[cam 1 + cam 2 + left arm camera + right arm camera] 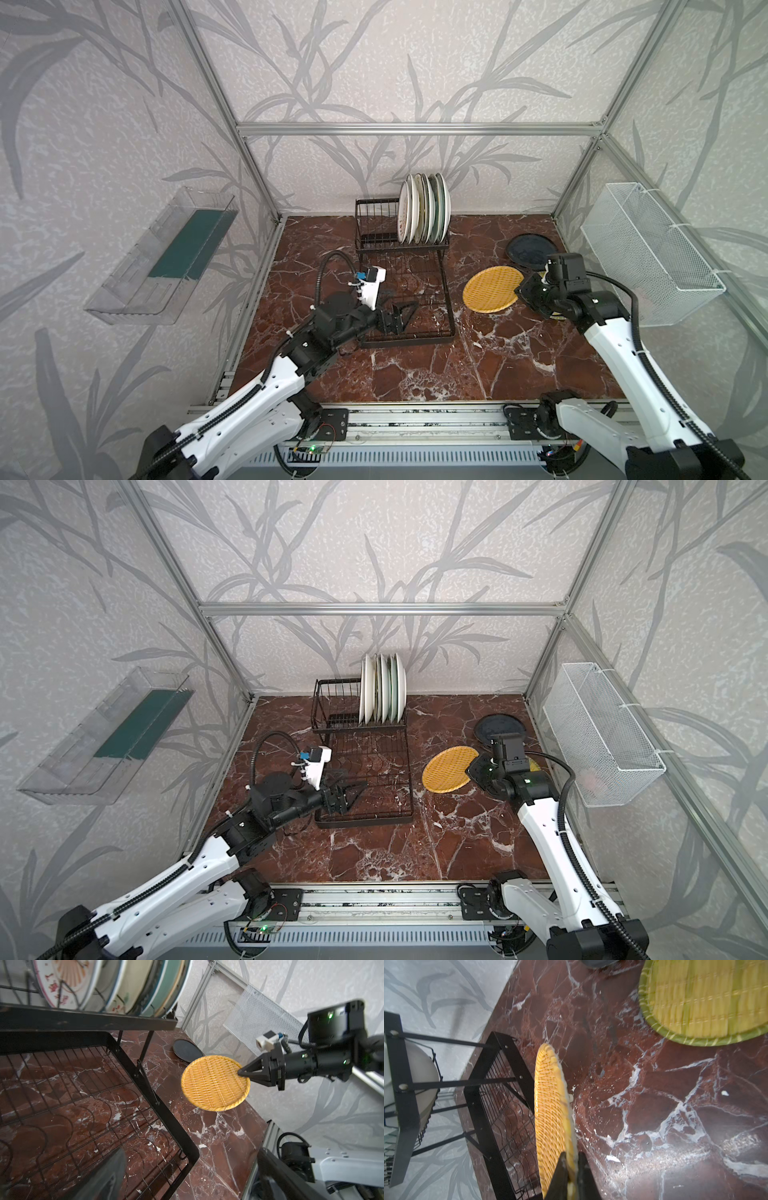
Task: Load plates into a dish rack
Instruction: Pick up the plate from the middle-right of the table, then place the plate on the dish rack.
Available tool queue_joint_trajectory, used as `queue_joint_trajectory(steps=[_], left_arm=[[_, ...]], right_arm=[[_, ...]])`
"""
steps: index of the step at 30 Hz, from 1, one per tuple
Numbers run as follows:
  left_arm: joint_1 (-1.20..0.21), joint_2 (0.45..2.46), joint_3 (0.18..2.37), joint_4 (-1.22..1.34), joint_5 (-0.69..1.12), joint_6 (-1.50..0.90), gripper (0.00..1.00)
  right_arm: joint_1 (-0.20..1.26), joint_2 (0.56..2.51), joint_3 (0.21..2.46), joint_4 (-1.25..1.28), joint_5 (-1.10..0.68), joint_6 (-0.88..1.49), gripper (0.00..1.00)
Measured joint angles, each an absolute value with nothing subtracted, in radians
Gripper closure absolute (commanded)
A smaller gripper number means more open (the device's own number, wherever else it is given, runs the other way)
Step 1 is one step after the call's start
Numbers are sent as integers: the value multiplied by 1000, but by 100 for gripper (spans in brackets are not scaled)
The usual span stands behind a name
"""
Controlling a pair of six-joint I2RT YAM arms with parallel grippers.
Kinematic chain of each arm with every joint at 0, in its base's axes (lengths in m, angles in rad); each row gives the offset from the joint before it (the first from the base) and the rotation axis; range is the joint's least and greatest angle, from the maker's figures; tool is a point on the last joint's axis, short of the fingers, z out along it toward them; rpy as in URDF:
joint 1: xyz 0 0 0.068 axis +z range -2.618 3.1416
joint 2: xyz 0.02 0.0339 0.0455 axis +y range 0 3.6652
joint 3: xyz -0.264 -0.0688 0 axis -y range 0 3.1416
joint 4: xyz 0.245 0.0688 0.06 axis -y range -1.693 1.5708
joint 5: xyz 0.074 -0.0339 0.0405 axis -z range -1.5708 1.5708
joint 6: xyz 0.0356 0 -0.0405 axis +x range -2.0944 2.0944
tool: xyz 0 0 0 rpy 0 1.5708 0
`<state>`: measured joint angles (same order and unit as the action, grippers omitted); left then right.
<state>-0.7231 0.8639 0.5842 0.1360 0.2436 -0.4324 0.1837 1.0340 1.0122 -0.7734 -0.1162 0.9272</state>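
Observation:
A black wire dish rack [407, 343] stands at the back middle of the table. Its raised upper basket [374, 226] holds several plates [424, 214] on edge. My right gripper [519, 291] is shut on the rim of a yellow woven plate [492, 289], held tilted just above the table to the right of the rack. The right wrist view shows that plate [550, 1115] edge-on between the fingers. A second woven plate [704, 1001] lies on the table to the right of it and a dark blue plate [530, 251] behind it. My left gripper [405, 311] hangs open over the rack's lower grid tray [62, 1105], holding nothing.
A white mesh basket [652, 253] hangs on the right wall and a clear plastic bin [162, 257] on the left wall. Aluminium frame posts stand at the table's back corners. Marble tabletop [478, 374] stretches in front of the rack.

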Motion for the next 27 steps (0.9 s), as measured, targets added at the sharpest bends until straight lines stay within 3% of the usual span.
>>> queue_joint_trajectory(steps=[7,13,27], left_arm=[[-871,1065,667,191,111,-211,1],[-987,1233,824,186,72,-33,9],[-1105,1469,979,127,0,239,43]], right_arm=[[317,1097,1118,-810,-82,985,99],[355,1131,1145,-813,-80,1019,99],[363,1133,1145,-813,-97,1047,99]])
